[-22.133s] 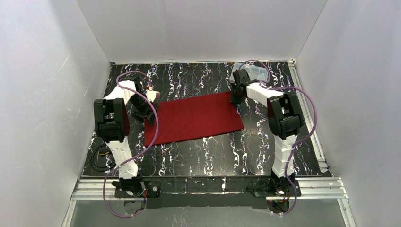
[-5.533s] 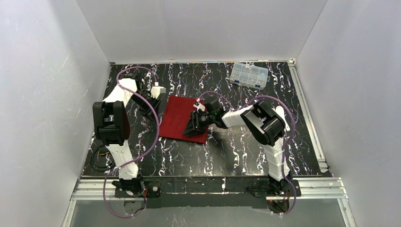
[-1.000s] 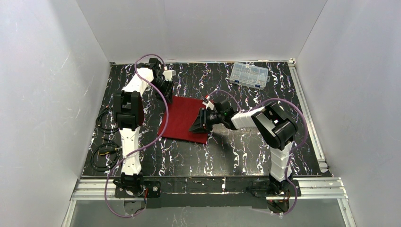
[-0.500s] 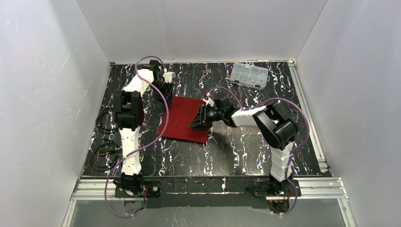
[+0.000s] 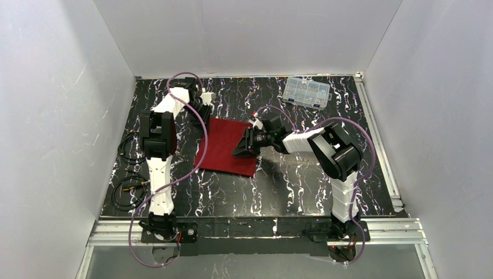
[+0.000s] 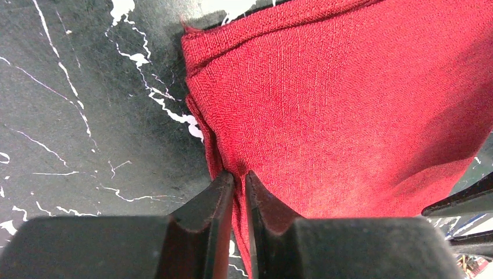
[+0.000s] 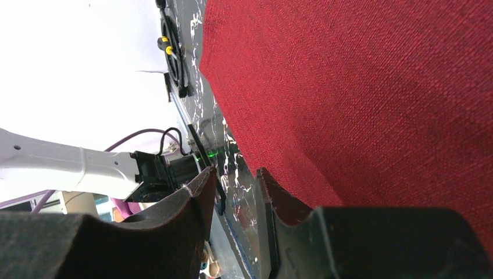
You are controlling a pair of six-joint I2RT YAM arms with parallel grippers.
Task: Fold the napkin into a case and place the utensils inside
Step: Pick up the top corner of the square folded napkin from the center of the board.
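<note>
The left end effector (image 6: 235,180) has been closed onto the far-left edge of the folded napkin (image 5: 224,148), laid mid-bench (image 5: 290,186). The right end effector (image 7: 232,180) is held part-open at its right edge. Folding appears unfinished, and another fold-over is called for.

From overhead, the left gripper (image 5: 203,109) had its fingertips hidden beneath its own wrist at the far corner of the napkin (image 5: 224,148). In both wrist views the napkin ran out past the picture's edges, so its full outline was lost. What lay in the clear compartment box (image 5: 306,92) was too small to tell. Whether one finger of the right gripper (image 7: 235,171) sat under the cloth's edge or just beside it could not be told.
</note>
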